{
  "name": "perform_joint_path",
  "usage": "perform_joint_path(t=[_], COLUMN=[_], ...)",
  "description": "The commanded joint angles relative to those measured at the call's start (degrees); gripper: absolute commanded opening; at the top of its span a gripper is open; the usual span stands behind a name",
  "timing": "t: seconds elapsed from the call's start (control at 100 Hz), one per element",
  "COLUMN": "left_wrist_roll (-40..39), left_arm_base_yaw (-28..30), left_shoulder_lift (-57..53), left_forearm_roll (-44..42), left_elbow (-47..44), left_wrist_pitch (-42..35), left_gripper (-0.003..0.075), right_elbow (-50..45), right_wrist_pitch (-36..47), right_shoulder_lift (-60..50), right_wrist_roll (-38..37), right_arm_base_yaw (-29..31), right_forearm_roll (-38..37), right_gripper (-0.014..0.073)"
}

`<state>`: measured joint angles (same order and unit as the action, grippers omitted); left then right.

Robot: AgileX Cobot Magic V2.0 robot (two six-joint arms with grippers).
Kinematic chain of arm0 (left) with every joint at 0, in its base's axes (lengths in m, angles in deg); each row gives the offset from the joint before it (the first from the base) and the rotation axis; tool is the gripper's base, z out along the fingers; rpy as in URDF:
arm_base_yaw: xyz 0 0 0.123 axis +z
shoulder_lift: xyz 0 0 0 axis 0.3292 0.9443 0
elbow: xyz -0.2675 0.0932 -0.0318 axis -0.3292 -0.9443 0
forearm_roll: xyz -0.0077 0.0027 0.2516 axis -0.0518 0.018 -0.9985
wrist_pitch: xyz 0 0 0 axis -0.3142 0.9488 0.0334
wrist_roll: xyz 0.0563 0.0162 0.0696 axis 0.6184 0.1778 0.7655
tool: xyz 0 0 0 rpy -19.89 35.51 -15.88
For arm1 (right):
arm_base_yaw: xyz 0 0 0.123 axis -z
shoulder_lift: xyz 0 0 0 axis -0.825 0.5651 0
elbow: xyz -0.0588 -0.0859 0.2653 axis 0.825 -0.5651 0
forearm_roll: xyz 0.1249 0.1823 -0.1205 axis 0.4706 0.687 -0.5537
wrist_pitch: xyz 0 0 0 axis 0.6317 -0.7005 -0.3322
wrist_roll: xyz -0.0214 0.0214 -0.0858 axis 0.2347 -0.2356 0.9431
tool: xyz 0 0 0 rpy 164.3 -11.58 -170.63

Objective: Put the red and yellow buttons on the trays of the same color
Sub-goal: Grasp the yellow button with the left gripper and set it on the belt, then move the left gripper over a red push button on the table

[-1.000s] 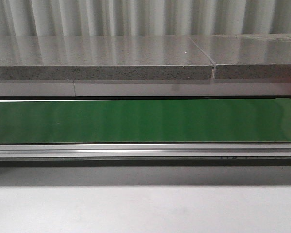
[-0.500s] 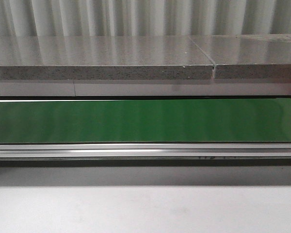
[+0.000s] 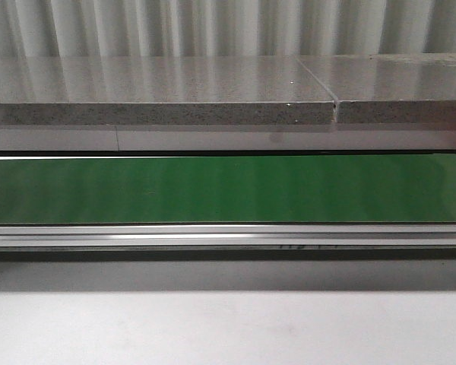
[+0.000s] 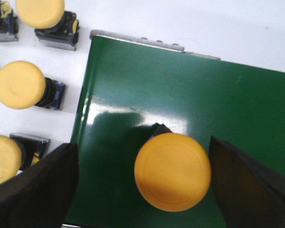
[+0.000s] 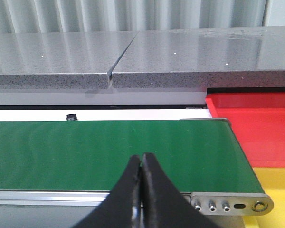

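Below, yellow button (image 4: 173,172) between left tool (image 4: 141,183) fingers.

Front camera is sitting low, facing forward across the green conveyor belt (image 3: 228,190) toward the grey stone ledge (image 3: 159,112) behind it. Left wrist camera is looking straight down, close over the belt's end. Right wrist camera is looking slightly down across the belt. All three are sharing the belt.

Small mark on the rail shifts left

The dark mark (image 3: 308,246) on the metal rail (image 3: 137,237) below the green belt (image 3: 213,190) sits farther left.
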<state>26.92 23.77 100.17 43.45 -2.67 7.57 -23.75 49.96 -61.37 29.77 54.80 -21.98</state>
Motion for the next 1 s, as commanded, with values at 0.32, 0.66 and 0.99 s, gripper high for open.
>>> perform_joint_path(t=[0.32,0.66,0.99], left_wrist_roll=[5.58,1.55,0.41], left_arm_base_yaw=[-1.05,6.19,19.27], left_shoulder_lift=[-9.59,-13.79,-21.47], left_forearm_roll=[9.16,8.48,7.97], left_elbow=[3.51,2.67,-9.56], left_wrist_pitch=[-0.82,-1.01,-4.1], left_gripper=[0.0544,0.0544,0.0544], right_elbow=[-0.07,-0.07,-0.07], right_wrist_pitch=[4.7,4.7,4.7], right_shoulder_lift=[0.05,0.05,0.05], right_wrist_roll=[-0.14,-0.14,-0.14], right_arm_base_yaw=[-0.03,-0.03,-0.03], right_forearm_roll=[-0.66,-0.66,-0.66], right_gripper=[-0.0067,-0.0067,-0.0067])
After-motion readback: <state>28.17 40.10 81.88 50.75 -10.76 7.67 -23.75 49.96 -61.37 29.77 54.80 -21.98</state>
